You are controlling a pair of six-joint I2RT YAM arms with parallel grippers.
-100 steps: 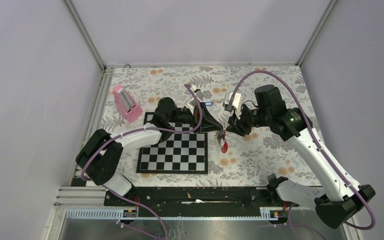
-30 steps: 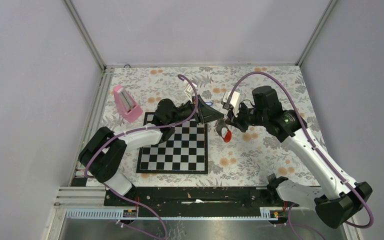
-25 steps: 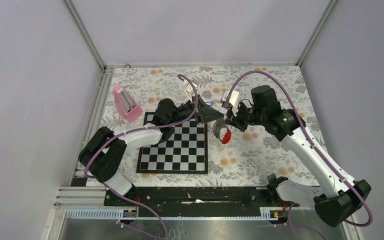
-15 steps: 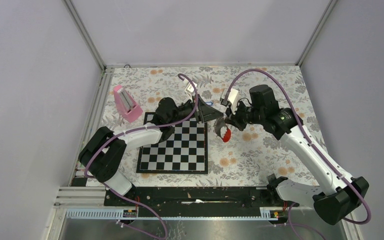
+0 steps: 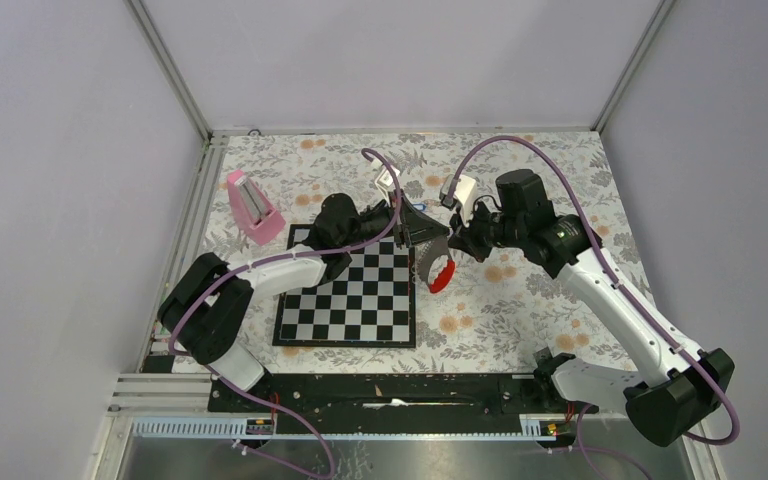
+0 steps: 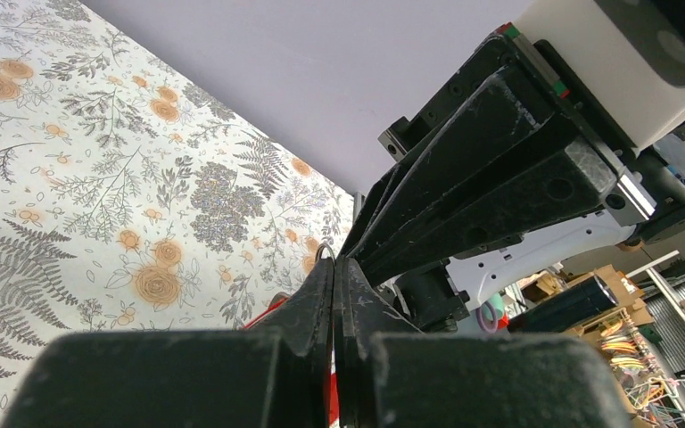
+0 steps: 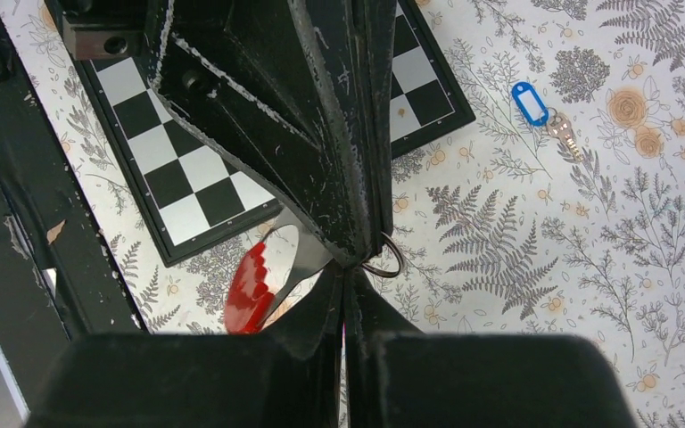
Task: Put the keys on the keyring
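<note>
A pink wedge-shaped plastic block point(image 5: 252, 208) is standing off the far left corner of the black-and-white chessboard mat point(image 5: 345, 300), taking no part. Reaching over the chessboard's far right corner, the left claw point(image 6: 334, 267) is pressing its fingers together on the keyring point(image 7: 251, 283), a thin metal ring joined to a curved grey-and-red strap fob. The ring is poking out just past the fingertips, while the red end is dangling clear of the floral tabletop point(image 5: 520, 300), just off the chessboard's right edge. Coming in from the right of the chessboard, the right claw point(image 7: 344, 281) is meeting the left one tip to tip. It is also pressed together and seems to be pinching the same ring, though which claw is bearing the weight is hard to tell. The small key with the blue plastic tag point(image 7: 529, 101) is lying flat just beyond the chessboard's far right corner, untouched; no second key is showing. The work appears to be sitting at the holding-and-steadying step, with nothing threaded yet. Next, one claw should be fixing the ring while the other is letting go, fetching the blue-tagged key and working its hole onto the ring's split.
</note>
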